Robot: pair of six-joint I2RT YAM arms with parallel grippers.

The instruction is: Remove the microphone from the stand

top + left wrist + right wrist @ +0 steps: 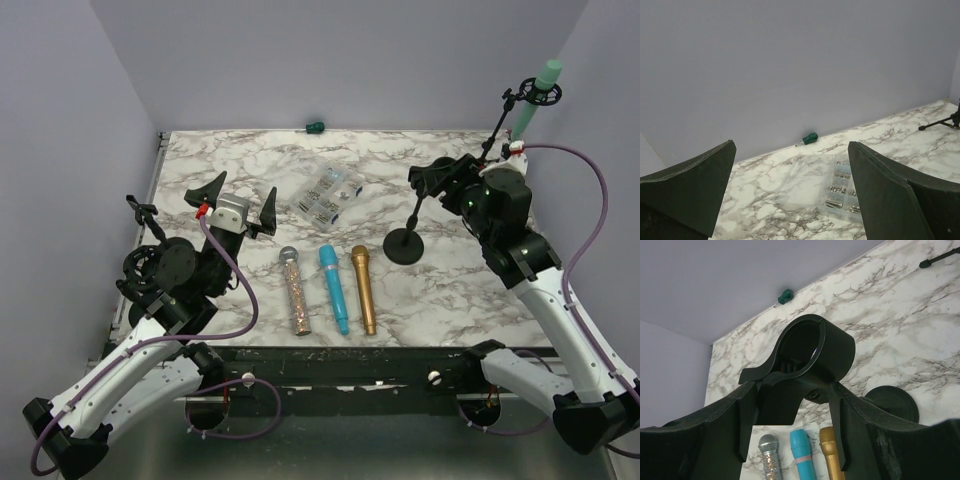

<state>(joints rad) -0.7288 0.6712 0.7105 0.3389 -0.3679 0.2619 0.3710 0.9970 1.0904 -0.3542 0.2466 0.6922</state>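
Note:
A black stand with a round base (404,245) stands at the right of the table. Its clip (810,352) is empty in the right wrist view. My right gripper (434,181) is closing on that clip (447,172), one finger on each side. A mint green microphone (541,92) sits in a second stand (505,115) at the far right corner, behind my right arm. A silver glitter microphone (296,290), a blue one (335,288) and a gold one (363,289) lie side by side at the front. My left gripper (238,197) is open and empty at the left.
A clear box of screws (327,194) lies at the middle back and also shows in the left wrist view (842,187). A green screwdriver (314,127) lies against the back wall. A tripod leg (940,122) of the far stand rests on the table. Walls close in on three sides.

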